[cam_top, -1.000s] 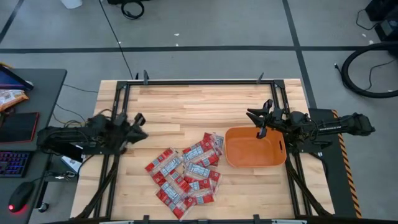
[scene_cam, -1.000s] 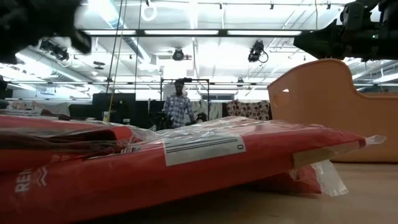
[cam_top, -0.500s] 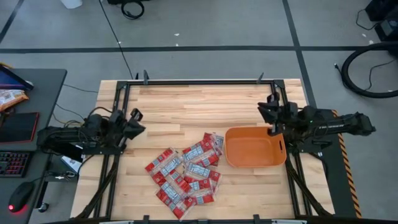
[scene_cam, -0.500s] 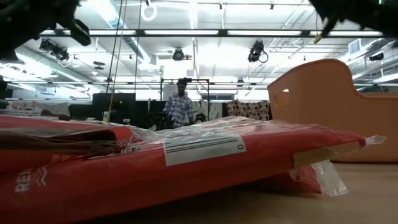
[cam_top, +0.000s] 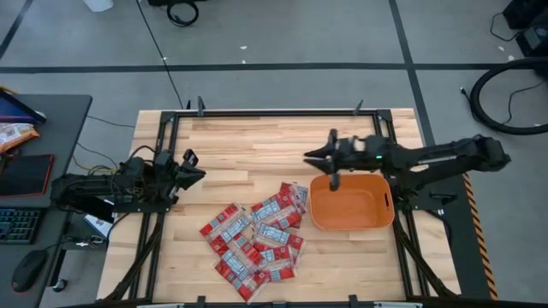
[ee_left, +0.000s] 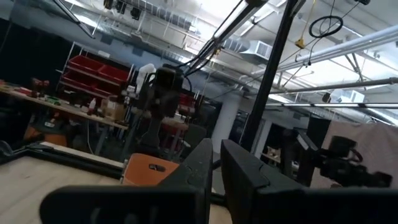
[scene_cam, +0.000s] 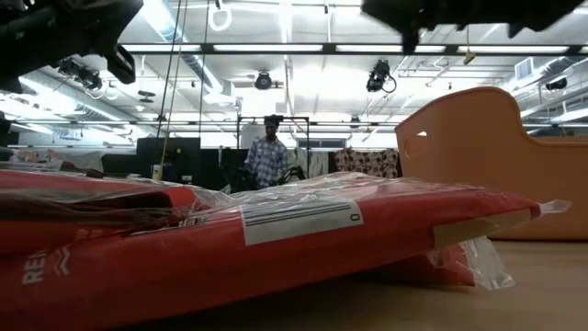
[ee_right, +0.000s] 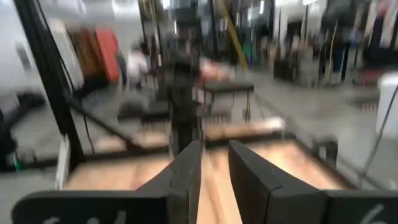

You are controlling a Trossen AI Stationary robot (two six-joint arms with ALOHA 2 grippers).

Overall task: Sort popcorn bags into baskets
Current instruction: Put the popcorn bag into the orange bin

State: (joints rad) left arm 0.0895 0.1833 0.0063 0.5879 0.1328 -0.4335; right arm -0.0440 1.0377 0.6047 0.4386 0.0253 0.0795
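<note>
We see the right gripper, fingers narrow and empty, at centre frame above the tub; packets piled lower centre on the bench. Left gripper nearly shut, waiting left. We'd open wider, then take one edge packet.

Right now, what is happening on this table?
A two-armed robot is sorting red popcorn bags into an orange tub. The bags lie in a heap on the table, beside the tub, and none shows inside it. The right gripper is above the tub's far left corner and holds nothing. The left gripper waits at the table's left edge, also without a bag.
</note>
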